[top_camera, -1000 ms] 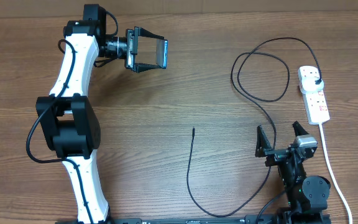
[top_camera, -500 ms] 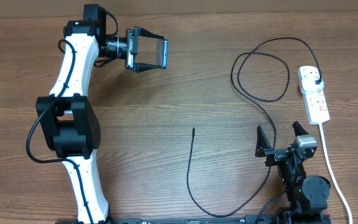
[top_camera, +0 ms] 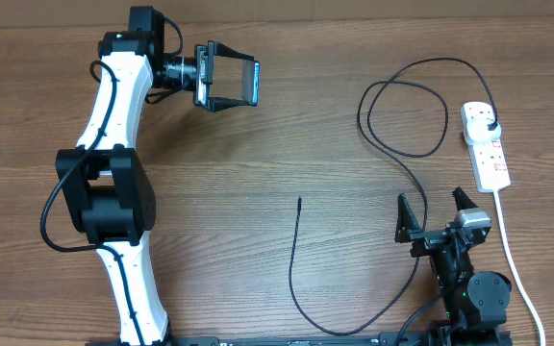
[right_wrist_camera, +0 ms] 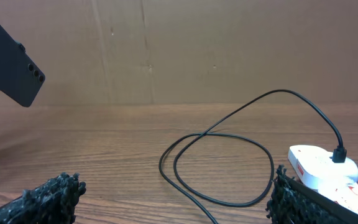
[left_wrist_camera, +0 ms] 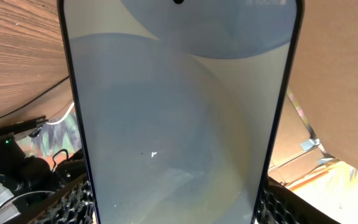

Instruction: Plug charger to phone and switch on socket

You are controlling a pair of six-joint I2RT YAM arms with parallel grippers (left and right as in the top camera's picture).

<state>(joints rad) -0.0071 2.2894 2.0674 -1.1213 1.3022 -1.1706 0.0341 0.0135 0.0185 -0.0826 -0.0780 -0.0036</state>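
My left gripper (top_camera: 229,84) is shut on the phone (top_camera: 254,83) and holds it on edge above the far left of the table. In the left wrist view the phone's lit screen (left_wrist_camera: 179,112) fills the frame between the fingers. The charger (top_camera: 402,106) is a thin black cable; it loops at the right and its plug (top_camera: 490,125) sits in the socket (top_camera: 485,144), a white power strip at the far right. The cable's connector tip (top_camera: 299,200) lies free at mid-table. My right gripper (top_camera: 439,211) is open and empty near the front right, with the cable loop (right_wrist_camera: 229,168) and the socket (right_wrist_camera: 325,168) ahead.
The socket's white cord (top_camera: 513,259) runs along the right side toward the front edge, next to my right arm. The cable curves along the front of the table (top_camera: 335,327). A brown cardboard wall (right_wrist_camera: 179,50) stands behind the table.
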